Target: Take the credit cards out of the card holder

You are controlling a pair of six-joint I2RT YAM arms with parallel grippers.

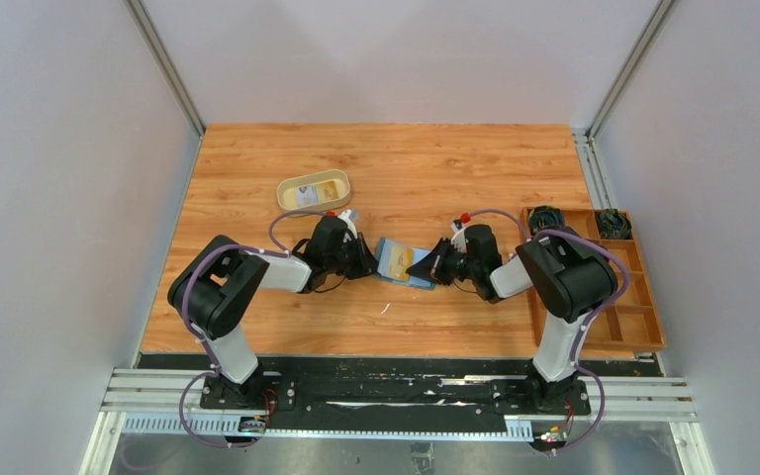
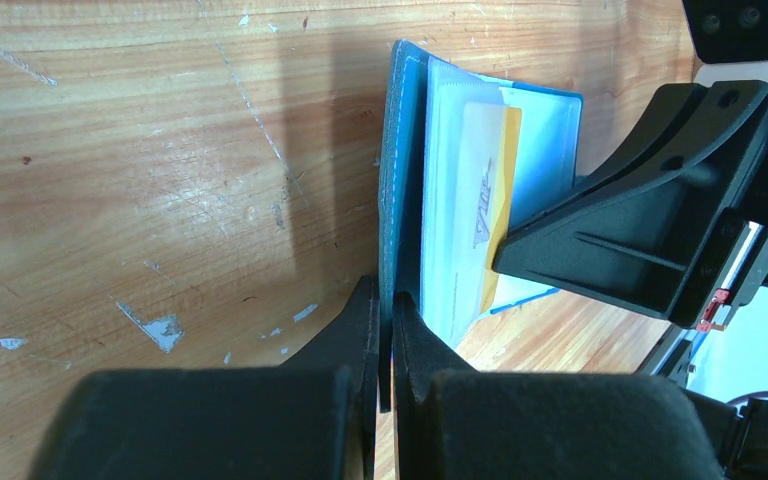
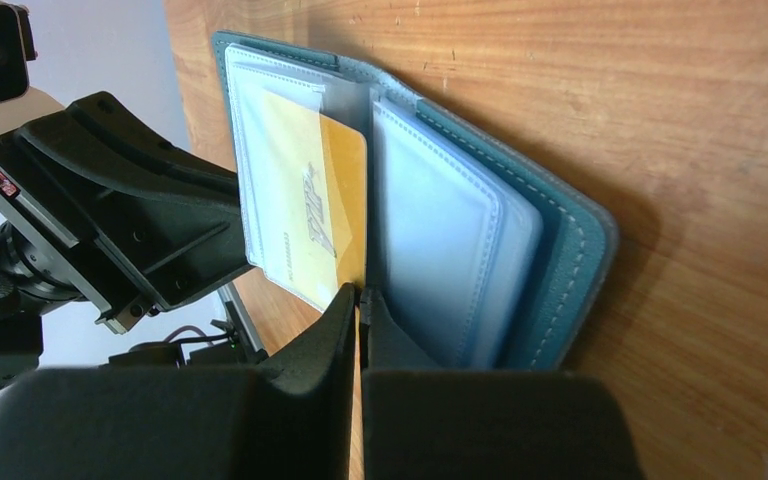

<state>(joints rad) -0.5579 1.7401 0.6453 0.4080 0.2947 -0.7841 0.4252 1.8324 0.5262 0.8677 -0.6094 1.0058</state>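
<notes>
Teal wallet (image 1: 401, 260) with stitched edges, lying open on the woodgrain table (image 1: 406, 158) between both arms, its glossy clear plastic sleeves (image 3: 440, 230) fanned out. The left gripper (image 2: 387, 300) has its black fingers pinched tight on the teal cover's edge. The right gripper (image 3: 359, 297) is closed on the bare corner of the thin yellow card (image 3: 340, 190), which sticks partway out of its sleeve.

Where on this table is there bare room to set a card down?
Free: the far strip of the table behind the oval tray, the stretch between tray and wooden box, and the near strip in front of the card holder. Crowded: the middle, where the left pincer clamps the holder and the right pincer pinches its yellow card.
</notes>
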